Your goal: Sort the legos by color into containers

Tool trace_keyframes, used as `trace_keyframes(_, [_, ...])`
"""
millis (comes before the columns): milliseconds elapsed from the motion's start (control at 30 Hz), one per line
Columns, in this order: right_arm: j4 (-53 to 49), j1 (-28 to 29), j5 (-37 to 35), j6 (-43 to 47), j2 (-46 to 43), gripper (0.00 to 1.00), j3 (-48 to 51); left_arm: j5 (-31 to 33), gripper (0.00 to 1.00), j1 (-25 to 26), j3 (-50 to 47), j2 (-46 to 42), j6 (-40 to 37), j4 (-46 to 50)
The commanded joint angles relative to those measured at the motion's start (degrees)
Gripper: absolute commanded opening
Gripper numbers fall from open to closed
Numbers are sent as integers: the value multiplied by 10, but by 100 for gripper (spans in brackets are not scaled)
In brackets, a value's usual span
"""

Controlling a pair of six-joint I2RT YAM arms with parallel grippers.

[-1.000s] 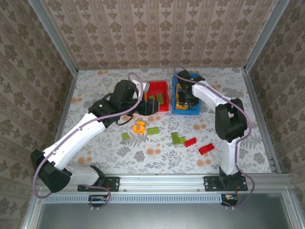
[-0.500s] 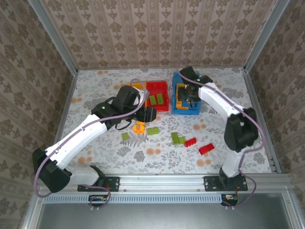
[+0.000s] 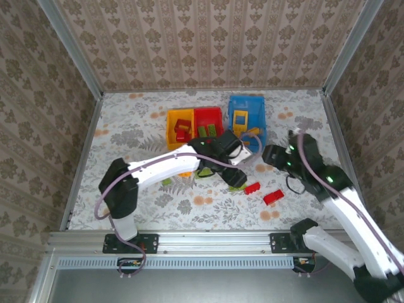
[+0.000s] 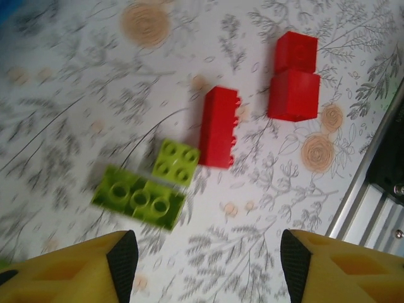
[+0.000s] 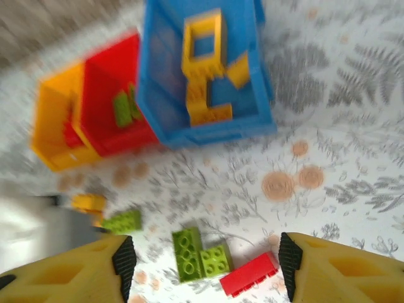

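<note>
— Order, left to right?
— Yellow bin (image 3: pixel 170 121), red bin (image 3: pixel 218 112), blue bin (image 3: pixel 255 117), side by side.
— Grippers?
— Left gripper (image 4: pixel 205 264) spread wide, empty, above green legos (image 4: pixel 139 199) and red legos (image 4: pixel 218 126) on the table (image 4: pixel 76 95). Right gripper (image 5: pixel 205 264) likewise parted, holding nothing.

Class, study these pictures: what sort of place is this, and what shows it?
Probably a robot test cell: wallpapered panel walls, left arm and right arm bolted to an aluminium rail.

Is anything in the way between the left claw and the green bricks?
Nothing visible is. The left gripper hangs open over the green bricks, with bare table between them; a red brick lies just beside them.
</note>
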State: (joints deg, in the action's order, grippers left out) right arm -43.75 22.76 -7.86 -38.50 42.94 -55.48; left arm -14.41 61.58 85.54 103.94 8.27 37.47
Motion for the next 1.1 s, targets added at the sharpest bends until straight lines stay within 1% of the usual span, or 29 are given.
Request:
trace_keyframes(0, [-21,-3,-76,-55,-91,69,-2,26,65,25,49,48,-41,2])
trace_keyframes(67, [-23,-3,-89,-49,-111,72,-16,39,66,37,75,85,-44,4])
trace_keyframes(167, [-41,-3,-84,-50,-110,74,-44,68,66,47,112,133,-42,12])
trace_keyframes(267, [-49,-3,-75,-60,-111,74,-58,84,67,52,150,177,-39,22])
trace_keyframes(333, [-54,-3,-69,-64,-111,74,-63,88,67,58,167,199,-39,24])
trace_keyframes(500, [-56,-3,-47,-61,-102,74,-67,131,67,65,195,242,-25,39])
trace_keyframes(667, [-61,-3,-28,-53,-87,74,-77,121,63,75,211,276,-32,45])
trace_keyframes(700, [-62,-3,-27,-52,-86,74,-77,121,61,77,214,281,-30,45])
trace_keyframes(800, [-64,-3,-22,-50,-85,74,-75,120,49,80,220,293,-22,45])
trace_keyframes(867, [-66,-3,-19,-50,-85,74,-73,125,39,81,222,296,-19,45])
trace_keyframes(933, [-69,-3,-17,-50,-86,73,-72,130,32,81,221,293,-17,46])
trace_keyframes(1000, [-71,-3,-16,-50,-86,73,-71,135,26,81,221,282,-18,42])
trace_keyframes(1067, [-69,-4,-12,-45,-84,73,-71,144,23,79,221,264,-15,38])
